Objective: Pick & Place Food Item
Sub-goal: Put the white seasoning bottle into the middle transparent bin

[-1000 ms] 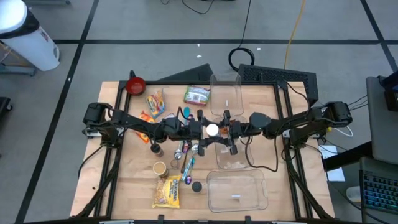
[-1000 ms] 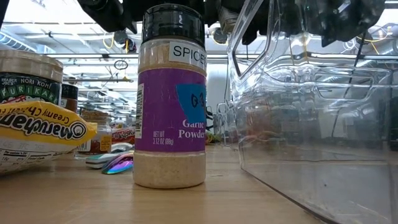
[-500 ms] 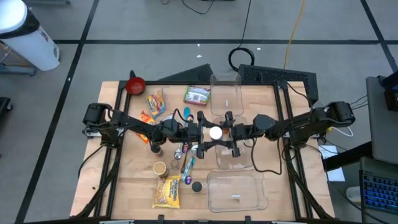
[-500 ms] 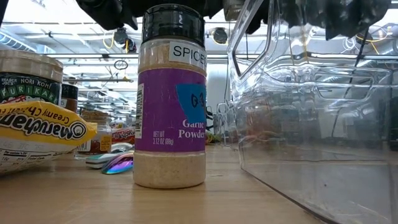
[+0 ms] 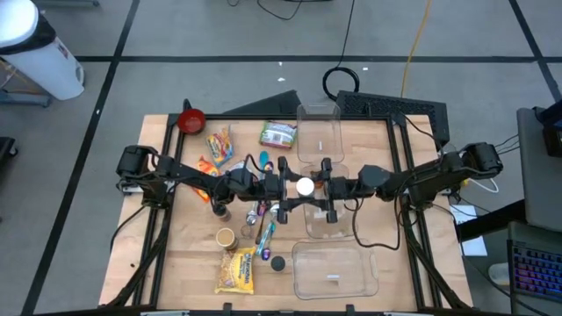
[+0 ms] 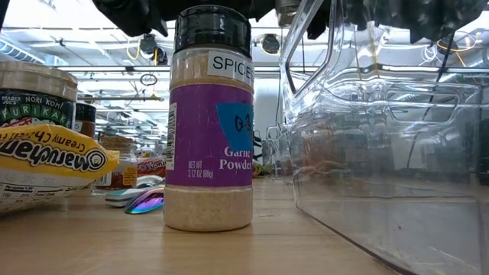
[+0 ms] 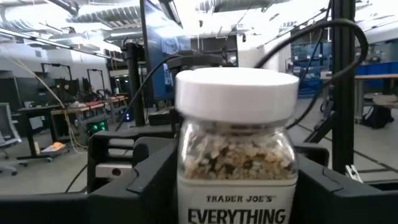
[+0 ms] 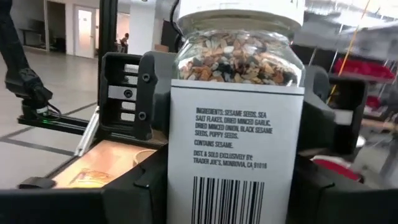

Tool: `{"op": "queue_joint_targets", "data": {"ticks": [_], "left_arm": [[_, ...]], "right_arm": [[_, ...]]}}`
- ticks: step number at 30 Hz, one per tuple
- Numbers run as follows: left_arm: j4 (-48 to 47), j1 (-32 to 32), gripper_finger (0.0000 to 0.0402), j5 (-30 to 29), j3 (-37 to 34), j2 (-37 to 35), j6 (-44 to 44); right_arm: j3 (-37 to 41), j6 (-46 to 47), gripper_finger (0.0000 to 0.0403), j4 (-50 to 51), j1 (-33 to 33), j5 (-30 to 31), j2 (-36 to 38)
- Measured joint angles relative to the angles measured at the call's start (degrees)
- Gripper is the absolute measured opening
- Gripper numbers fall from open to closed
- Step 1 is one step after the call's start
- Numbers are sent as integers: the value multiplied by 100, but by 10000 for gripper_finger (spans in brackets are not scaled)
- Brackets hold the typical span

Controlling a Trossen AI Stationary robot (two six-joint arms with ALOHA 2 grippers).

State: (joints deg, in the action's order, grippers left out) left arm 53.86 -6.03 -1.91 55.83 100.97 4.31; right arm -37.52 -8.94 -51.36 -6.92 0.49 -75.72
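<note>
High view: seasoning jar (image 5: 304, 186), white cap up, held above the worktop (image 5: 184, 254) between left gripper (image 5: 283, 186) and right gripper (image 5: 321, 187), just beside the clear bin (image 5: 334, 140). A hand-over, by my judgement.

Low view: garlic powder bottle (image 6: 211, 118) and a clear container (image 6: 382, 145) fill the foreground; the jar cannot be made out.

Left wrist view: jar upright between the fingers (image 7: 149, 180), which seem to press its sides, though contact is hard to confirm.

Right wrist view: fingers (image 8: 146, 186) pinch the labelled body.

Handling note: let one gripper spread only once the other grips firmly; keep the jar upright.
</note>
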Motion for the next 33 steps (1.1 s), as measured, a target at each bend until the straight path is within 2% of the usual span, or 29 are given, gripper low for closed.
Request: {"op": "queue_joint_targets", "data": {"ticks": [2, 4, 9, 12, 16, 18, 23, 28, 33], "left_arm": [[-19, -2, 208, 13, 0, -1, 39], [-125, 7, 206, -30, 0, -81, -40], [-1050, 39, 206, -150, -22, -446, -94], [-1367, 43, 206, -151, -1, -604, -105], [-1563, 75, 206, -91, -7, -501, -197], [-1565, 89, 206, -72, -13, -445, -197], [-1598, 230, 206, -93, -3, -263, -244], [-1531, 373, 206, -114, -1, -227, -356], [-1611, 369, 206, -50, 2, -225, -338]], "right_arm": [[0, 236, 191, 158, 63, -72, 28], [-18, 467, 199, 586, 183, -136, 171], [-55, 915, 314, 2562, 412, -211, 936], [-44, 883, 355, 3568, 415, 33, 1533], [-394, 902, 362, 4506, 305, 354, 2223], [-724, 919, 355, 4923, 251, 385, 2332], [-1763, 793, 338, 5898, 114, 378, 1976], [-2790, 596, 338, 6916, 201, 387, 1137], [-3343, 360, 334, 7547, 312, 380, 427]]}}
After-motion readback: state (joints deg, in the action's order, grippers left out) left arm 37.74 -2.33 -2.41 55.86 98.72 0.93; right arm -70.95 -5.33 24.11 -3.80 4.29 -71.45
